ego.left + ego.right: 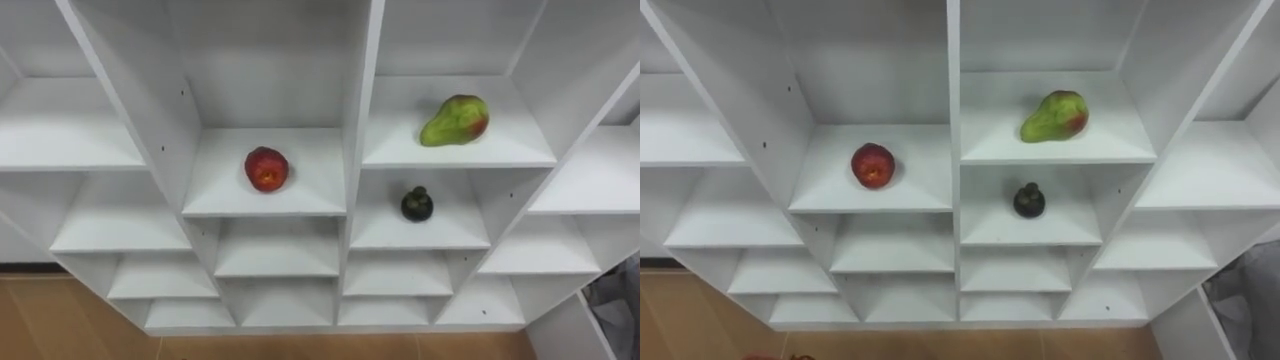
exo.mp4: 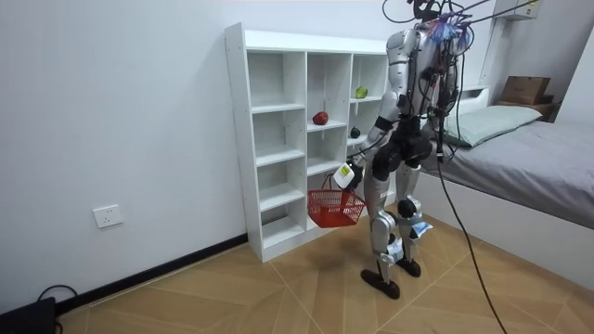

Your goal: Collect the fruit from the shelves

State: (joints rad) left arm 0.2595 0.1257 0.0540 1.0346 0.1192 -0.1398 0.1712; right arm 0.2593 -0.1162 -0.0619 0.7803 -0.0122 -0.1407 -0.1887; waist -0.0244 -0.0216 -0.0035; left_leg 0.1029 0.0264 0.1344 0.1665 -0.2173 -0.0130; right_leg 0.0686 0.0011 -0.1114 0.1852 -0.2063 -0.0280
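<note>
Left hand (image 2: 345, 176) hangs low at the hip, fingers apparently curled round the handle of the red mesh basket (image 2: 335, 208). Fruits sit up and forward of it in the white shelf unit (image 1: 360, 90). Round red apple (image 1: 266, 168) is closest. Dark matte mangosteen (image 1: 417, 204) lies further right. Above it a green-red pear (image 1: 456, 120) lies on its side, long axis across the shelf. Smooth skins, probably roll easily.

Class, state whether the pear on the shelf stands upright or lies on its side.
Lying on its side: the pear rests lengthwise on the shelf, its narrow end pointing left.
</note>
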